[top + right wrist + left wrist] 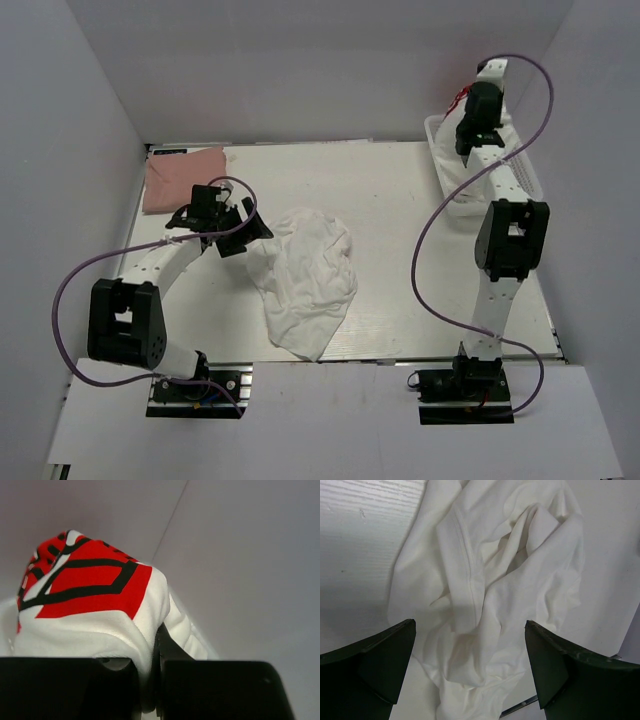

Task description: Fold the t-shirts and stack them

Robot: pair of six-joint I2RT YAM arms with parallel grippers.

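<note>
1. Between the almost closed jaws of the right gripper (150,680), a bunch of the red-printed t-shirt (90,590) is clenched. The cloth mounds up just beyond the fingers (white fabric, red panels outlined in black).
2. Directly beneath that gripper stands the white mesh basket (435,148), so the step in hand is judged to be drawing this tee out of it. The lift should be taken high enough for the hanging cloth to clear the rim before any sideways travel; otherwise the basket may be dragged along. How much of the shirt hangs free cannot be told.
3. Only a small bunch appears to be pinched, so slippage is possible and a slow, even carry is advised.
4. Over at the other arm, the left gripper (470,625) is spread wide and nothing is held. The crumpled white t-shirt (485,595) lies just ahead of and beneath its open fingers, on the table (400,200).
5. Beyond the left gripper, toward the far corner on its own side, the dusty-pink t-shirt (183,178) is laid folded flat, well apart from the white one (probably the base of the stack).
6. The red-printed tee is best set down on bare table on the right gripper's near side, apart from the white heap, so that each garment can be spread and folded separately.
</note>
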